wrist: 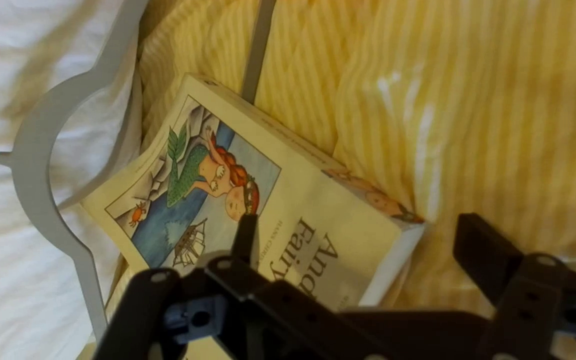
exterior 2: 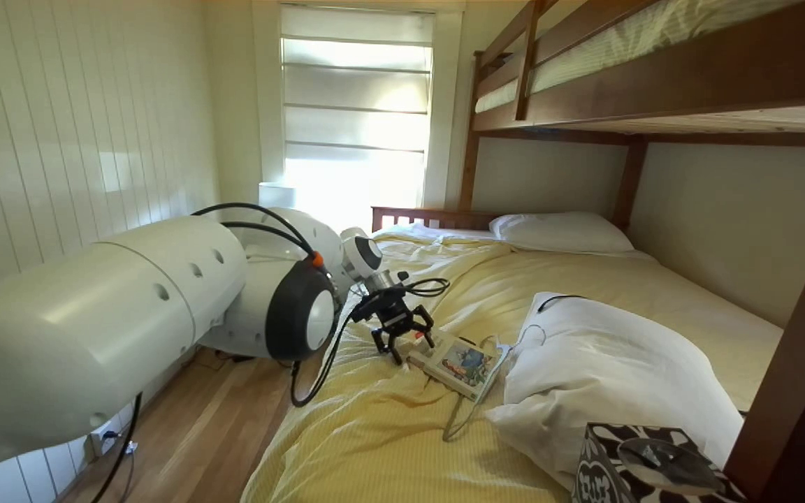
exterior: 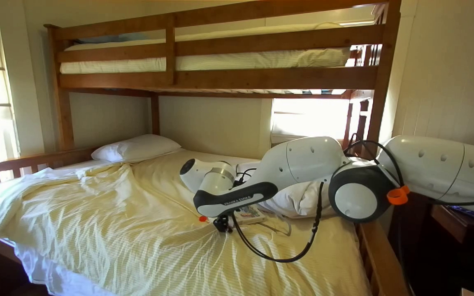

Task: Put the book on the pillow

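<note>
- Location: the book (exterior 2: pixel 464 367) lies cover up on the yellow bedspread (exterior 2: pixel 367 440), just beside the pillow (exterior 2: pixel 608 356); contact between the two is not confirmed.
- End effector: the gripper (exterior 2: pixel 415 353) stands at the book's end away from the pillow, jaws spread wide, nothing held.
- Governing relation: the book reaches from the gripper towards the pillow, its long axis pointing roughly that way, picture end nearest the pillow, title end nearest the gripper.
- Placement, wrist view: one finger (wrist: pixel 244 240) shows over the cover, its partner over bedspread past the title end, on the side away from the pillow. In my judgement the jaws sit oblique to the long axis and may need turning before any grasp.
- Grey strip (wrist: pixel 33 145): shows against the pillow, just beside the book's nearest corner; identity unclear, a possible snag.
- Obscured: the arm (exterior: pixel 307 160) covers much of the pillow and part of the book in an exterior view; the gripper masks part of the title in the wrist view. Fingertip height above the book cannot be determined.
</note>
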